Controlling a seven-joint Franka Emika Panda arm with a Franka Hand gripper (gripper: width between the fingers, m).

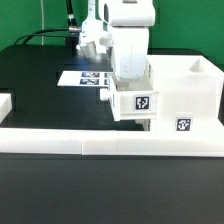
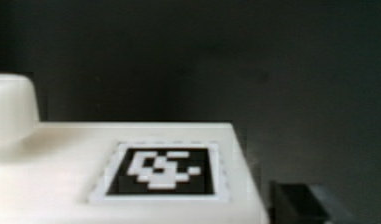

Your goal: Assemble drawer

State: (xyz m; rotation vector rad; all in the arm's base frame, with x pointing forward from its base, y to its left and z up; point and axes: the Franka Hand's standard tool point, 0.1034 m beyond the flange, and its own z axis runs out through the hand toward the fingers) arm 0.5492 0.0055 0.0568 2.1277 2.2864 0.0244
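A small white tray [image 1: 137,100] with a square tag on its face sits by my opening gripper [image 1: 128,86], just above the table and in the open side of the tall white box housing [image 1: 188,92]. The housing stands at the exterior view's right and carries a tag low on its front. In the wrist view the tray's tagged white face [image 2: 164,170] fills the lower half, with a rounded knob [image 2: 9,112] beside it. One dark finger [image 2: 322,203] shows at the tray's edge. The other finger is hidden. No second tray is clearly in view.
The long low white border bar [image 1: 110,146] runs along the front of the black table. The marker board [image 1: 84,77] lies flat behind the arm. A white piece [image 1: 5,102] shows at the exterior view's left edge.
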